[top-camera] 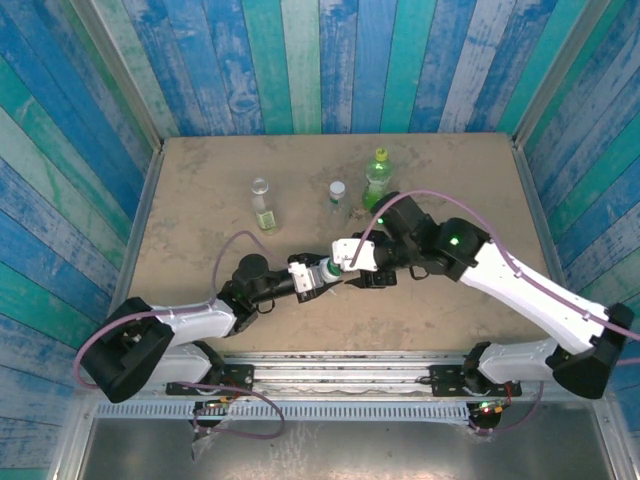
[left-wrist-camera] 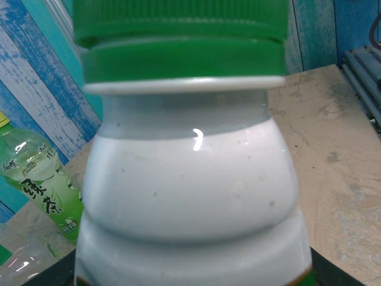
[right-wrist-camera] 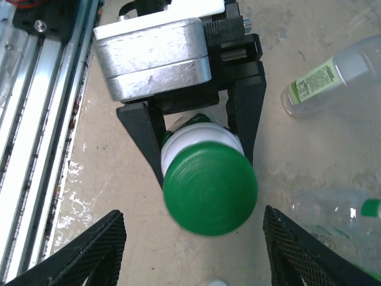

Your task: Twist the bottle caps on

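Observation:
My left gripper (top-camera: 303,278) is shut on the body of a white bottle (left-wrist-camera: 190,196), holding it off the table with its neck pointing right. A dark green cap (right-wrist-camera: 209,187) sits on that neck, also seen as the green cap (left-wrist-camera: 178,24) in the left wrist view. My right gripper (right-wrist-camera: 199,256) is open. Its meshed fingertips (right-wrist-camera: 89,253) stand wide on either side of the cap, just short of it and not touching. From above, the right gripper (top-camera: 340,266) faces the bottle's capped end.
At the back of the table stand a clear bottle (top-camera: 263,205) with an open neck, a clear bottle with a white cap (top-camera: 338,195) and a translucent green bottle (top-camera: 377,178) with a yellow-green cap. Metal rails (right-wrist-camera: 36,119) run along the near edge.

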